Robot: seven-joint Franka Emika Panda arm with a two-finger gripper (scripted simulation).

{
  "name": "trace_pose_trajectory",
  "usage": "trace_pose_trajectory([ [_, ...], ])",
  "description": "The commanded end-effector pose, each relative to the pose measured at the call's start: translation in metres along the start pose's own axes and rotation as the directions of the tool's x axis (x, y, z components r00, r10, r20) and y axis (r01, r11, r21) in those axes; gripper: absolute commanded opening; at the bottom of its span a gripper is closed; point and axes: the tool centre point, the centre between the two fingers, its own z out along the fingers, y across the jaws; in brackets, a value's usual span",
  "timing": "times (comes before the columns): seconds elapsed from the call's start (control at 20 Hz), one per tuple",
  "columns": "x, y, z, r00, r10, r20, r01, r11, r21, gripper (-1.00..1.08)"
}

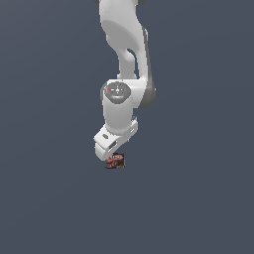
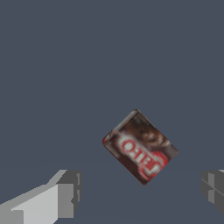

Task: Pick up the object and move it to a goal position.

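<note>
The object (image 1: 115, 160) is a small dark brown box with a red-and-white label, lying flat on the dark grey floor. In the wrist view the object (image 2: 140, 147) lies turned at a slant, label face up. My white gripper (image 1: 110, 149) hangs just above it in the exterior view, and its fingers are hidden there by the hand. Through the wrist camera the gripper (image 2: 142, 194) stands open, one grey fingertip (image 2: 68, 194) on one side and the other fingertip (image 2: 214, 189) far on the other side. The box lies ahead of the gap, touched by neither.
A plain dark grey floor (image 1: 198, 198) fills both views. The white arm (image 1: 124, 59) comes down from above in the exterior view. Nothing else shows.
</note>
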Motion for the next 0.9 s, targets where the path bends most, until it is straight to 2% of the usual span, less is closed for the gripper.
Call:
trace_pose_trajectory([
  [0.0, 0.000, 0.002, 0.005, 0.998, -0.067, 0.000, 0.067, 0.998, 0.002, 1.00],
  [0.4, -0.002, 0.008, 0.020, 0.962, -0.271, -0.006, 0.271, 0.962, 0.010, 1.00],
  [0.6, -0.002, 0.012, 0.027, 0.929, -0.369, -0.011, 0.369, 0.929, 0.013, 1.00],
  [0.85, -0.003, 0.015, 0.036, 0.874, -0.485, -0.018, 0.485, 0.874, 0.015, 1.00],
])
